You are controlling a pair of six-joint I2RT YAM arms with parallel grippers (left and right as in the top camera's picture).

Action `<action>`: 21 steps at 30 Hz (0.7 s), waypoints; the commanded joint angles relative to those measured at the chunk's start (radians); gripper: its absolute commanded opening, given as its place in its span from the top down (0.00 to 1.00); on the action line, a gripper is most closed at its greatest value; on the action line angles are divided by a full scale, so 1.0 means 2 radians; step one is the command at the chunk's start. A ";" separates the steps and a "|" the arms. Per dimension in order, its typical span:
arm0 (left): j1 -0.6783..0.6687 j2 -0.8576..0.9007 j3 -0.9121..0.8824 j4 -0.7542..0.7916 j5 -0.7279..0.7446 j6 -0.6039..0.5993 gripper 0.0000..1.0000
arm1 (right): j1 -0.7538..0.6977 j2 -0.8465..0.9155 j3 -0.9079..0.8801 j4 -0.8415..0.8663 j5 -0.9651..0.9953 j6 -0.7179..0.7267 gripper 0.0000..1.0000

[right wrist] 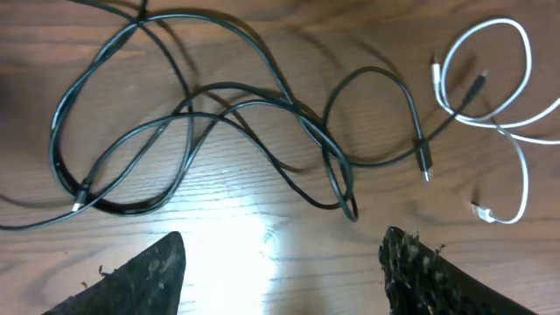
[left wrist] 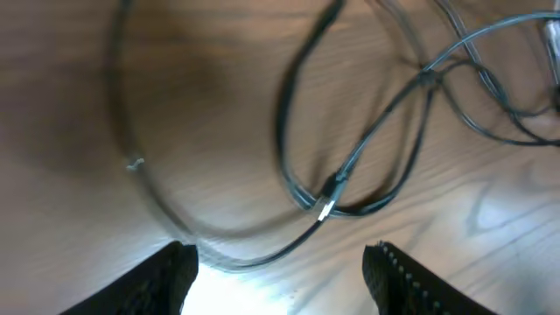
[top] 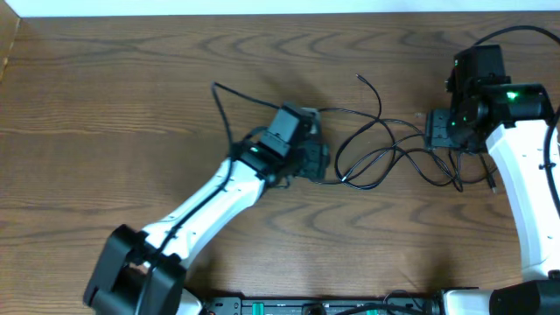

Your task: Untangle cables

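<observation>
A tangle of thin black cables point(top: 385, 150) lies on the wooden table between my two grippers. One black end points up point(top: 359, 77). My left gripper point(top: 322, 166) is open and low at the tangle's left edge. In its wrist view the gripper point(left wrist: 280, 262) has a black strand point(left wrist: 262, 256) crossing just above the fingertips, with a plug point(left wrist: 325, 203) beyond. My right gripper point(top: 435, 131) point(right wrist: 280, 254) is open and empty above the black loops point(right wrist: 219, 114). A white cable point(right wrist: 490, 79) lies coiled at the right.
A thicker black wire point(top: 525, 31) arcs from the right arm's gripper end. The table's far edge meets a white strip point(top: 262, 7). A dark unit point(top: 306, 306) sits at the front edge. Bare wood point(top: 105, 96) spreads to the left.
</observation>
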 commanded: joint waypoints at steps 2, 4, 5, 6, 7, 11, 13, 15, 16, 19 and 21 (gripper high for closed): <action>-0.034 0.020 -0.004 0.053 -0.017 0.051 0.34 | -0.017 -0.002 0.005 -0.010 0.001 0.009 0.31; -0.044 0.030 -0.004 0.068 -0.040 0.062 0.34 | -0.023 -0.002 0.005 -0.015 0.000 0.009 0.31; -0.047 0.037 -0.004 0.070 -0.054 0.064 0.34 | -0.026 -0.002 0.005 -0.017 0.000 0.009 0.31; -0.050 0.045 -0.004 0.068 -0.068 0.064 0.34 | -0.029 -0.002 0.005 -0.019 0.000 0.009 0.31; -0.050 0.069 -0.004 0.049 -0.088 0.059 0.33 | -0.034 -0.002 0.005 -0.023 0.000 0.009 0.31; -0.048 0.095 -0.004 0.020 -0.110 0.031 0.34 | -0.037 -0.002 0.005 -0.023 0.000 0.009 0.30; -0.049 0.098 -0.004 0.016 -0.114 0.027 0.34 | -0.037 -0.002 0.005 -0.023 0.000 0.009 0.30; -0.048 0.098 -0.004 0.017 -0.114 0.027 0.34 | -0.037 -0.002 0.005 -0.023 0.000 0.009 0.30; -0.048 0.098 -0.004 0.017 -0.114 0.027 0.34 | -0.037 -0.002 0.005 -0.023 0.000 0.009 0.30; -0.049 0.099 -0.004 0.019 -0.126 0.024 0.34 | -0.037 -0.002 0.005 -0.024 0.000 0.009 0.30; -0.049 0.099 -0.004 0.029 -0.128 0.024 0.34 | -0.037 -0.002 0.005 -0.024 -0.004 0.009 0.30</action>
